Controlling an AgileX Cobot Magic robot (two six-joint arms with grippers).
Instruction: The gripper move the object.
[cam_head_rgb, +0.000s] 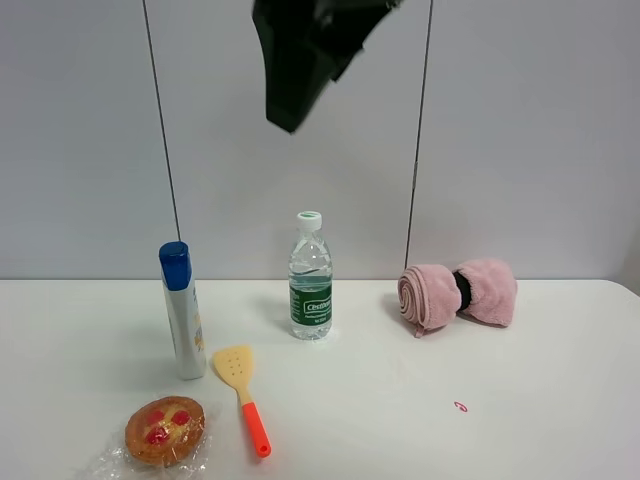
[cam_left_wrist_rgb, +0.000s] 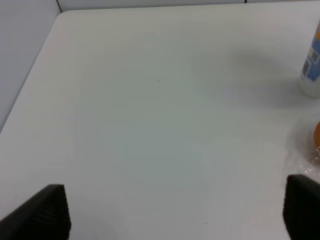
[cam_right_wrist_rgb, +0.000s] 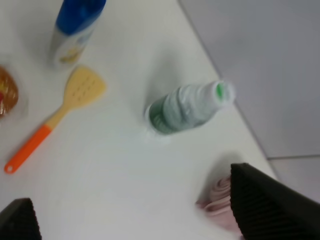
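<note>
- Lying near the front left of the table (cam_head_rgb: 420, 380): pastry (cam_head_rgb: 165, 430) in clear wrap, flat, untouched.
- Left gripper (cam_left_wrist_rgb: 170, 220): fingers (cam_left_wrist_rgb: 45, 215) spread wide, nothing held. The pastry sits well away from the fingers, not between them.
- Blue-capped bottle (cam_head_rgb: 182, 310): upright, behind the pastry.
- Yellow spatula (cam_head_rgb: 243, 395): flat, just right of the pastry.
- Water bottle (cam_head_rgb: 311, 277): upright, centre.
- Pink towel (cam_head_rgb: 457, 293): rolled, right.
- Right gripper (cam_right_wrist_rgb: 145, 220): fingers parted wide, empty, with the pastry well apart from them.
</note>
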